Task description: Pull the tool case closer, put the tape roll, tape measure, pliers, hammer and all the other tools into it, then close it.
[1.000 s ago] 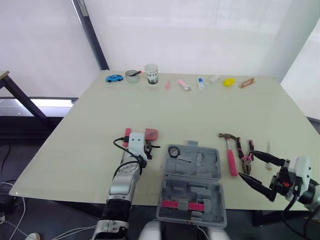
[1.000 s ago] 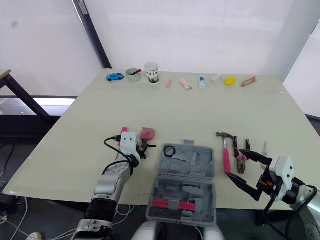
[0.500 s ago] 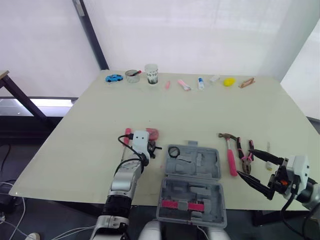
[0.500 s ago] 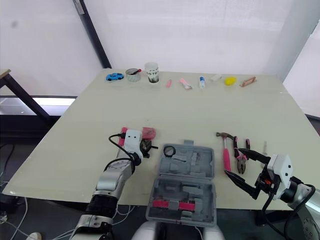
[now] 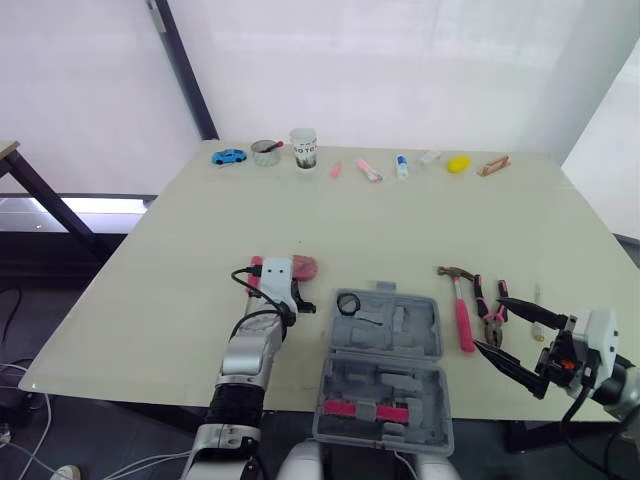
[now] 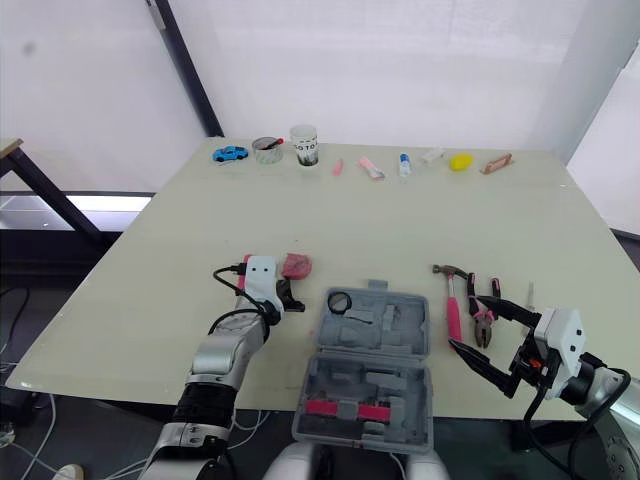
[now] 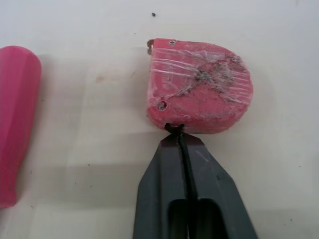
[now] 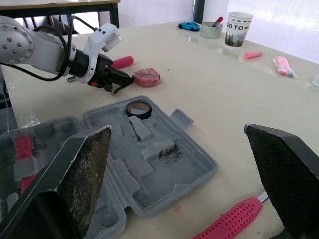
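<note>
Our left gripper (image 7: 174,133), fingers pressed together, touches its tip to the pink tape measure (image 7: 199,84) just left of the open tool case (image 5: 385,365) at the table's (image 5: 400,220) near edge, likely to nudge it caseward, while our right gripper (image 5: 496,327) hovers spread wide by the pliers (image 5: 489,310).

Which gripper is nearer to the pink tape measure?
Left. The left gripper, shut, has its tips right at the tape measure's edge. The right gripper hangs open on the far side of the tool case, beside the pliers.
</note>
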Motion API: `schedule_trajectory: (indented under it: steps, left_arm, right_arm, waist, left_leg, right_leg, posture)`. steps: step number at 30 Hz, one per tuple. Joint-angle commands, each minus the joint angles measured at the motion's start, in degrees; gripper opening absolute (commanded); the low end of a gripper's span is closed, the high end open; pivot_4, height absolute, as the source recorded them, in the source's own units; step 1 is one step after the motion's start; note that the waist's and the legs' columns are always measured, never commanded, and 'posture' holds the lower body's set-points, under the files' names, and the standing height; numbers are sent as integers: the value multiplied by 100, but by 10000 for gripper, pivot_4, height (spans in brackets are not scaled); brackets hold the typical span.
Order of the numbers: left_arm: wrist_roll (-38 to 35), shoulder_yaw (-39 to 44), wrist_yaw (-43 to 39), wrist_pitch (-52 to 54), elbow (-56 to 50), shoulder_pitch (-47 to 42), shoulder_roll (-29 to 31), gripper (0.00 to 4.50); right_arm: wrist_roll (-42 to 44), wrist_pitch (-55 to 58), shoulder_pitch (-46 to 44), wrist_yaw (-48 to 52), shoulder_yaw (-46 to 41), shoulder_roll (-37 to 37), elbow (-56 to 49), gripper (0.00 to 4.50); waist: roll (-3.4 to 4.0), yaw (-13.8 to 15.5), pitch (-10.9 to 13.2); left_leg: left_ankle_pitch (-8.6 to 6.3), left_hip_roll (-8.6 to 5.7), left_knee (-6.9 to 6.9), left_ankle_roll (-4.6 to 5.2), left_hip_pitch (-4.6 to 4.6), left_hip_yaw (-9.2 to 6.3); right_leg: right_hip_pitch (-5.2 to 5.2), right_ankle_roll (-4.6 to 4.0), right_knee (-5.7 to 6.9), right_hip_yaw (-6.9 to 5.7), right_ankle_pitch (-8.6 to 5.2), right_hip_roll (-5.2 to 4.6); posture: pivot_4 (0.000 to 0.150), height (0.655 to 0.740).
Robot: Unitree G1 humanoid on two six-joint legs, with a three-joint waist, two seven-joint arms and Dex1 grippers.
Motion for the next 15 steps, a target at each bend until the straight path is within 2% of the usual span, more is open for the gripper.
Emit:
schedule_trajectory:
  steps: [1, 7, 15]
  left_arm:
    - [-40, -30, -38, 152, -278, 207, -21, 585]
    - [-139, -34, -376, 449, -925, 627, 288, 585]
    - [-591, -220, -1421, 998, -2349, 1559, 1053, 585]
  right_arm:
    - [77, -13, -35, -1, -63, -24, -197, 45000]
    - [134, -3, -5, 50, -40, -17, -238, 45000]
    - [378, 140, 54, 291, 1, -65, -286, 45000]
  waist:
    - [0, -4, 0]
    - [1, -14, 0]
    - [1, -12, 0]
  left_leg:
    - [0, 0, 0, 0, 0, 0]
    - [0, 0, 0, 0, 1, -1]
    - [0, 3, -1, 0, 1, -25]
  right_leg:
    - [0, 0, 0, 0, 0, 0]
    - [0, 0, 1, 0, 0, 0]
    - [-2, -6, 0, 3, -3, -1]
  posture:
    - [1500, 7400]
    - [1500, 7400]
    - [1500, 7400]
